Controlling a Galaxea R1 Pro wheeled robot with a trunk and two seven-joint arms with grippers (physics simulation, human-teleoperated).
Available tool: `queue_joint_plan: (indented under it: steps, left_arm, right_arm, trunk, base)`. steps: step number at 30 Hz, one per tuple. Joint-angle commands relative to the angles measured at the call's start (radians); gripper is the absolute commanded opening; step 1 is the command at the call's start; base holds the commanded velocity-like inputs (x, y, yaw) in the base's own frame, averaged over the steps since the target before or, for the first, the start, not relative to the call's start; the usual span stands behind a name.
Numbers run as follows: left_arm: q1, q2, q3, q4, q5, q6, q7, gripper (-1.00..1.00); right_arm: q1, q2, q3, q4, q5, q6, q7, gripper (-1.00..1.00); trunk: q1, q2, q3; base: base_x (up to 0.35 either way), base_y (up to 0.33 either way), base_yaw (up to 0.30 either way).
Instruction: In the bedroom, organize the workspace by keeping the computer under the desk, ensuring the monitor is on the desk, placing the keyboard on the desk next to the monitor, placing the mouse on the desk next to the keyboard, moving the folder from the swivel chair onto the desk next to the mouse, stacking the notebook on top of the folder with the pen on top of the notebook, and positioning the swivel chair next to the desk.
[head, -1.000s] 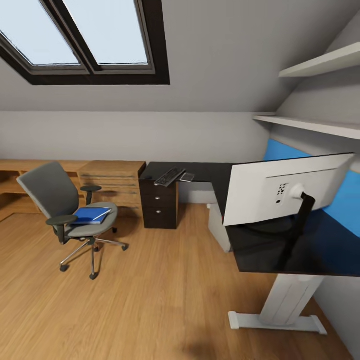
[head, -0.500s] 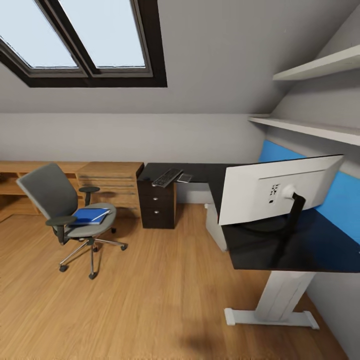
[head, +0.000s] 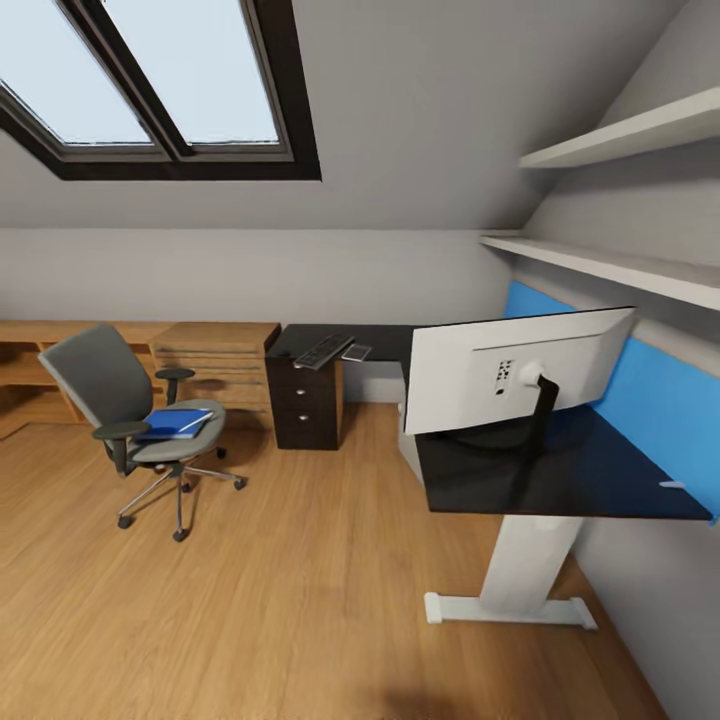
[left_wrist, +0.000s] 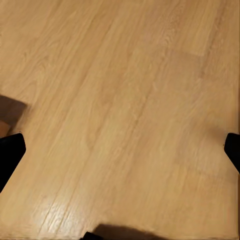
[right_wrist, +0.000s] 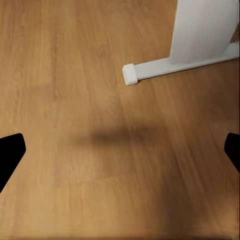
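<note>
Skylight panes (head: 150, 80) sit high on the sloped ceiling at the left of the head view. Below them, a light wooden dresser (head: 215, 365) stands against the back wall. In front of it the swivel chair (head: 130, 420) stands on the wooden floor (head: 300, 580), well apart from the desk (head: 560, 475), with the folder (head: 172, 424) lying flat on its seat. Whether anything lies on the folder is too small to tell.

Further right, the desk's black drawer unit (head: 305, 405) stands just beside the dresser. On the top above it the keyboard (head: 324, 350) lies at an angle, and a small grey rectangular item (head: 357, 352) lies just beside it. The monitor (head: 515, 368) stands on the near wing of the desk, its pale back toward the camera. A white desk leg (head: 520, 580) carries that wing, and a blue wall panel (head: 640, 390) runs behind it under two shelves (head: 610, 265).

In the left wrist view, the left gripper (left_wrist: 120, 150) hangs over bare floor with its fingertips (left_wrist: 10, 155) spread wide, holding nothing. In the right wrist view, the right gripper (right_wrist: 120, 150) is likewise spread wide and empty-handed above the floor, near the foot of the desk leg.
</note>
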Motion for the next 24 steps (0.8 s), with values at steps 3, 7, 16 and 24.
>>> queue_joint_plan:
  steps: [3, 7, 16, 24]
  left_arm:
    - [0.0, 0.002, -0.004, 0.001, 0.012, -0.006, 0.005, 1.0]
    - [0.0, 0.003, 0.0, 0.003, 0.013, -0.005, 0.005, 1.0]
    - [0.0, 0.004, 0.023, 0.014, 0.015, 0.004, 0.002, 1.0]
    - [0.0, 0.003, 0.044, 0.027, 0.015, 0.007, -0.001, 1.0]
  right_arm:
    - [-0.001, -0.001, 0.009, -0.004, -0.004, -0.011, -0.008, 1.0]
    - [-0.001, -0.001, 0.009, -0.009, -0.004, -0.031, -0.007, 1.0]
    - [-0.001, -0.003, 0.006, -0.091, -0.004, -0.133, -0.012, 1.0]
    - [-0.001, -0.026, -0.013, -0.36, -0.006, -0.015, -0.077, 1.0]
  trunk:
    - [-0.012, 0.02, 0.009]
    - [-0.027, 0.048, 0.021]
    - [-0.062, 0.111, 0.049]
    - [-0.092, 0.167, 0.074]
  base:
    - [-0.11, -0.114, 0.0]
    - [-0.046, -0.048, 0.0]
    - [-0.012, -0.012, 0.0]
    - [-0.001, -0.001, 0.0]
